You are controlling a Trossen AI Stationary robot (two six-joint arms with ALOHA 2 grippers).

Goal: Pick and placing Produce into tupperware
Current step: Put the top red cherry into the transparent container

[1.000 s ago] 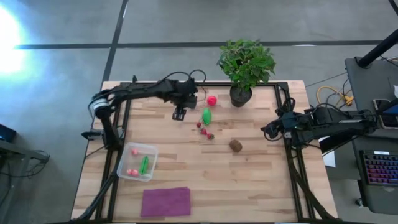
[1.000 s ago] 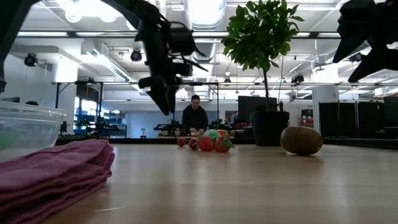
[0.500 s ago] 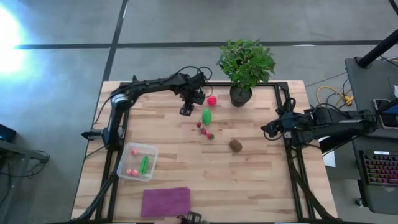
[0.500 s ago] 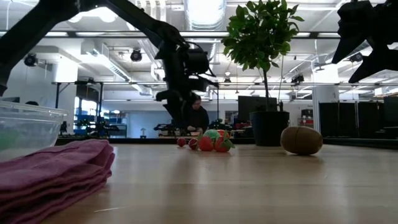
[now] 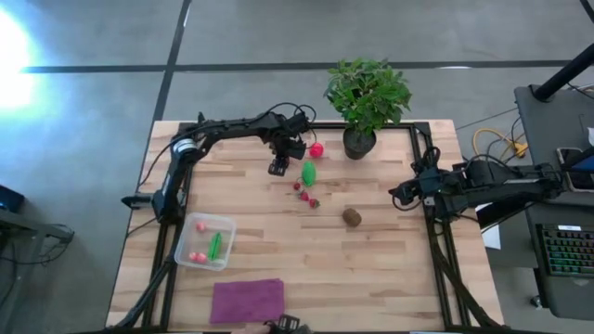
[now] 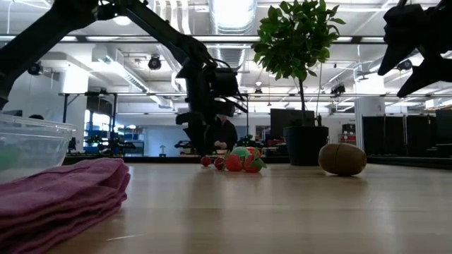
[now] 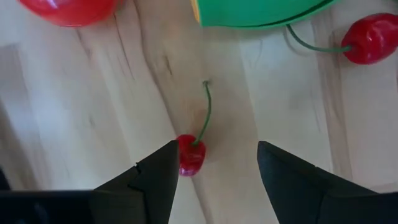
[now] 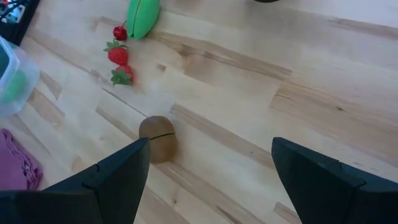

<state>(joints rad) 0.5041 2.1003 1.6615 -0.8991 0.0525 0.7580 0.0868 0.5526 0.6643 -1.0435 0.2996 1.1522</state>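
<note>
My left gripper (image 5: 278, 166) (image 6: 203, 151) is open and low over the table's far middle. In its wrist view a small red cherry (image 7: 191, 155) with a green stem lies between the fingers, close to one finger (image 7: 163, 171). Just beyond are a green oval piece (image 5: 308, 172), a red round piece (image 5: 316, 149) and a second cherry (image 7: 367, 46). Two strawberries (image 8: 118, 55) and a brown kiwi (image 5: 352, 217) lie nearer the middle. The clear tupperware (image 5: 225, 249) at the near left holds red pieces and a long green one. My right gripper (image 5: 399, 195) (image 8: 211, 144) waits open at the right. My left gripper has the cherry (image 7: 191, 155) lying on the table between its open fingers, right beside one finger (image 7: 163, 171). I cannot tell whether that finger touches it. The fingers point down from above.
A potted plant (image 5: 367, 97) stands at the far edge, just right of the red round piece. A folded purple cloth (image 5: 248, 300) lies at the near edge beside the tupperware. Bare wood stretches between the kiwi and the near edge. A person shows in the room beyond (image 6: 223, 134).
My left gripper has moved toward the table's right and far side, toward the green and red pieces, and has come down close to the table. The produce and my right arm have kept still.
</note>
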